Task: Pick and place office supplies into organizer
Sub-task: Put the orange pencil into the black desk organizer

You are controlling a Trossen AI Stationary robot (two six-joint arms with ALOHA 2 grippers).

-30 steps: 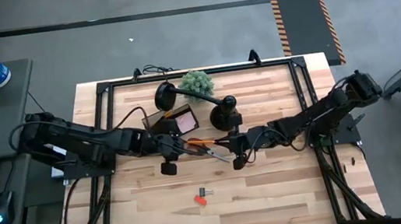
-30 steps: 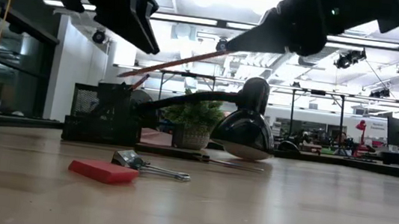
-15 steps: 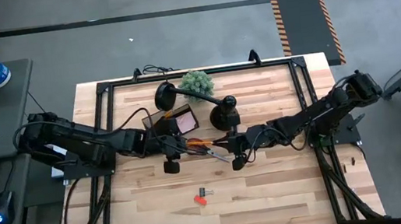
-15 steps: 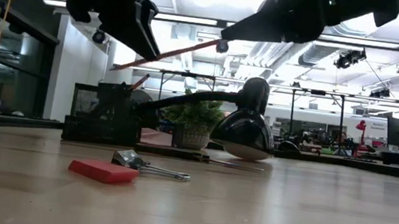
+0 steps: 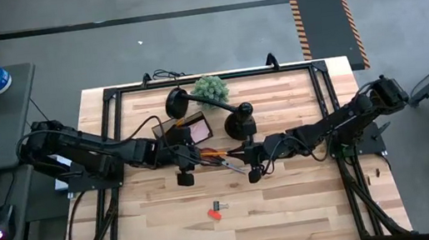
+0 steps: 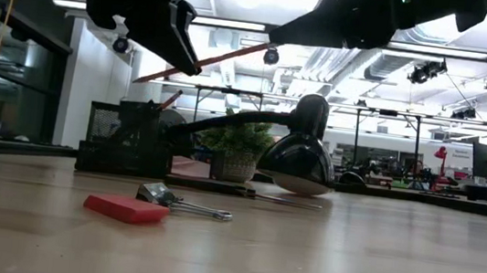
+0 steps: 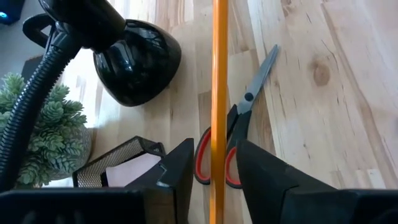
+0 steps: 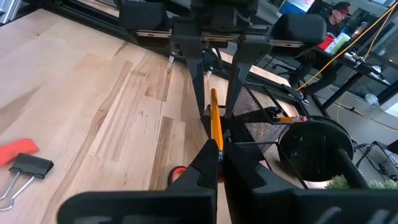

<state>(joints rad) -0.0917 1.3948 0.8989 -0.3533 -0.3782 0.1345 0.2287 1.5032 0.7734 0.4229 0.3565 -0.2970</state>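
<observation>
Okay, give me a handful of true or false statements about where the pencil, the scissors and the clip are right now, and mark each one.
1. The pencil is up in the air, spanning between the right gripper and the left gripper. True.
2. The scissors are already in the organizer. False: they lie flat on the table beside the lamp.
3. The right gripper's jaws are shut on the pencil. True.
4. The binder clip sits inside the organizer. False: it lies on the table next to a flat red item.
5. The lamp has tipped over onto the scissors. False: it stands clear of them.
</observation>
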